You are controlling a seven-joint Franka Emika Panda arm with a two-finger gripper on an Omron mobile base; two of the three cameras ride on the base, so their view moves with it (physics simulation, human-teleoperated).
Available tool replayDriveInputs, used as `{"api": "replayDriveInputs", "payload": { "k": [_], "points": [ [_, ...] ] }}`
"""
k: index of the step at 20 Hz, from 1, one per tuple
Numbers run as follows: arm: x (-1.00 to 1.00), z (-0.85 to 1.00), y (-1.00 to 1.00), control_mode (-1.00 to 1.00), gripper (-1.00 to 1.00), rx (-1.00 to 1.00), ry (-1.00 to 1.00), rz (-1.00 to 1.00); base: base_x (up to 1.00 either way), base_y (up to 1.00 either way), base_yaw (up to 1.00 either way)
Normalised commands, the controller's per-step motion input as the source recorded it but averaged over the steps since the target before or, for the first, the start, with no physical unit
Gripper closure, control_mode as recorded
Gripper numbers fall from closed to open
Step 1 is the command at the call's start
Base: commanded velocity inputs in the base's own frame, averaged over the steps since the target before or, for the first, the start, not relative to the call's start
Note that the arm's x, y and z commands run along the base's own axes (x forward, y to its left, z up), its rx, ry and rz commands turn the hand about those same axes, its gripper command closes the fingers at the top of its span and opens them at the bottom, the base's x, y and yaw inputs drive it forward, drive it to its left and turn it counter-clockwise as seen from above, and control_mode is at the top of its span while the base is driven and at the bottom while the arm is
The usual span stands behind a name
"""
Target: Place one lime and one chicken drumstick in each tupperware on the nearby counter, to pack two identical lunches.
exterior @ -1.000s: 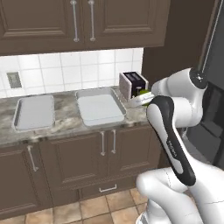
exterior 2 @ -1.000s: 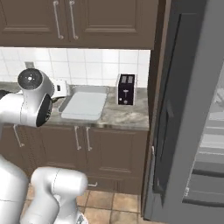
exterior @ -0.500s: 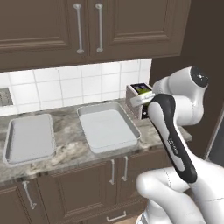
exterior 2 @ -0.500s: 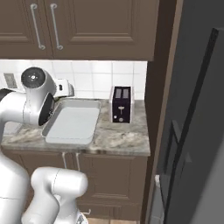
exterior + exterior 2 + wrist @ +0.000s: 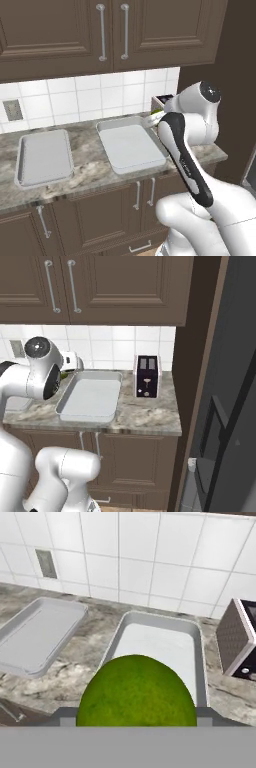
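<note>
A green lime [image 5: 136, 692] sits big at the bottom of the hand view, with my gripper [image 5: 151, 120] shut on it and the fingertips hidden behind it. The lime hangs above the near end of the right tupperware [image 5: 160, 644], a shallow grey container that holds nothing. The left tupperware [image 5: 40, 632] lies beside it, also holding nothing. Both rest on the mottled stone counter [image 5: 90, 150]. From the left base view the two tupperware [image 5: 132, 145] [image 5: 44, 157] lie side by side, and a sliver of the lime [image 5: 64, 375] shows from the right base view. No drumstick is in view.
A dark toaster [image 5: 146, 376] stands right of the right tupperware [image 5: 92, 396], against the white tiled wall. Dark upper cabinets [image 5: 110, 30] hang over the counter. A tall dark panel and the fridge [image 5: 225, 406] close off the right side.
The base has driven closer to the counter, so the tupperware and toaster look larger and shifted. The gripper keeps the lime throughout.
</note>
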Motion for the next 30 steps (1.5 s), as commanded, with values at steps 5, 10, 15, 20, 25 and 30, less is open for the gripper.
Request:
{"api": "replayDriveInputs", "payload": {
  "k": [5, 10, 15, 20, 25, 30],
  "points": [
    [0.47, -0.58, 0.00, -1.00, 1.00, -0.02, 0.06, 0.00, 0.00, 0.00, 0.00],
    [0.57, -0.57, 0.00, -1.00, 1.00, -0.01, 0.06, 0.00, 0.00, 0.00, 0.00],
    [0.60, -0.47, 0.00, -1.00, 1.00, -0.02, 0.08, 0.00, 0.00, 0.00, 0.00],
    [0.52, -0.38, 0.00, -1.00, 1.00, -0.02, 0.07, 0.00, 0.00, 0.00, 0.00],
    [0.49, -0.38, 0.01, -1.00, 1.00, -0.02, 0.05, 0.00, 0.00, 0.00, 0.00],
    [0.55, -0.42, 0.08, -1.00, 1.00, -0.02, 0.03, 0.00, 0.00, 0.00, 0.00]
  ]
}}
